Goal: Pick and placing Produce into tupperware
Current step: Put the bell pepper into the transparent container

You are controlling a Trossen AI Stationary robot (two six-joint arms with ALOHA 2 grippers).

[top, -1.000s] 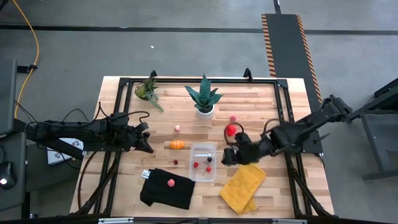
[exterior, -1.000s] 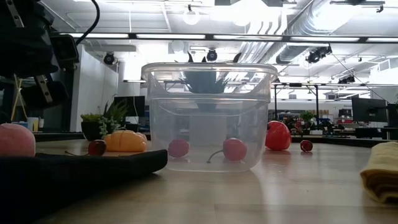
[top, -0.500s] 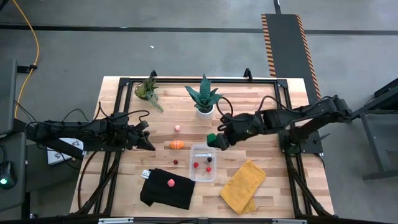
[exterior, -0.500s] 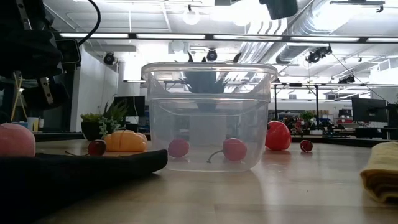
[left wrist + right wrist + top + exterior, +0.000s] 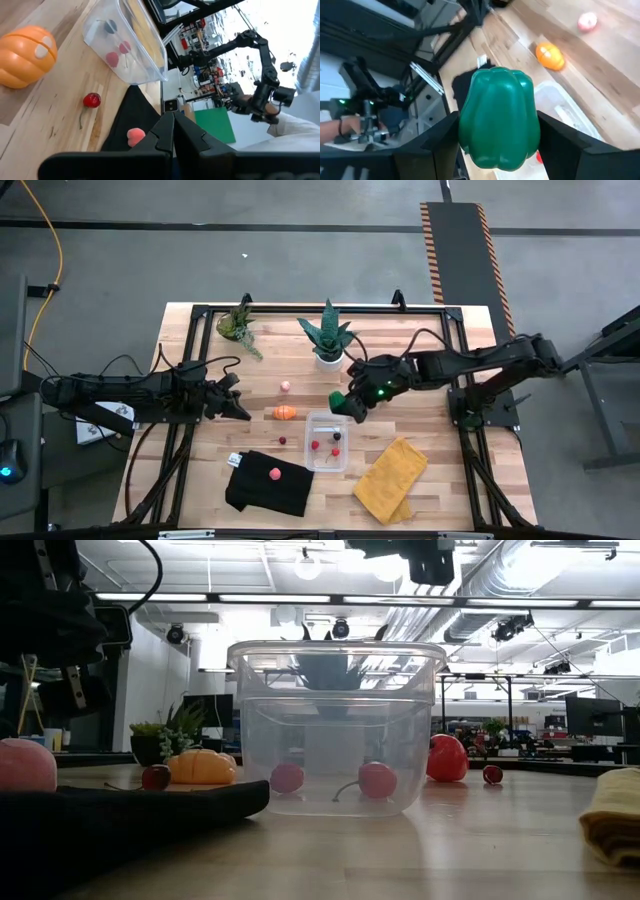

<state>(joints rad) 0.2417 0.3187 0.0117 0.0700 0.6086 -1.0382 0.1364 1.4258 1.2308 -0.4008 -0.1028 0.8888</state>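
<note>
One green pepper (image 5: 499, 118), clamped between the fingers of my right gripper (image 5: 342, 404), carried above the desk. The tupperware (image 5: 327, 440) lies just toward the desk's front edge from it, near the middle, its long axis running front to back. My left gripper (image 5: 240, 412) waits shut and empty toward the desk's left edge, farther off.
</note>
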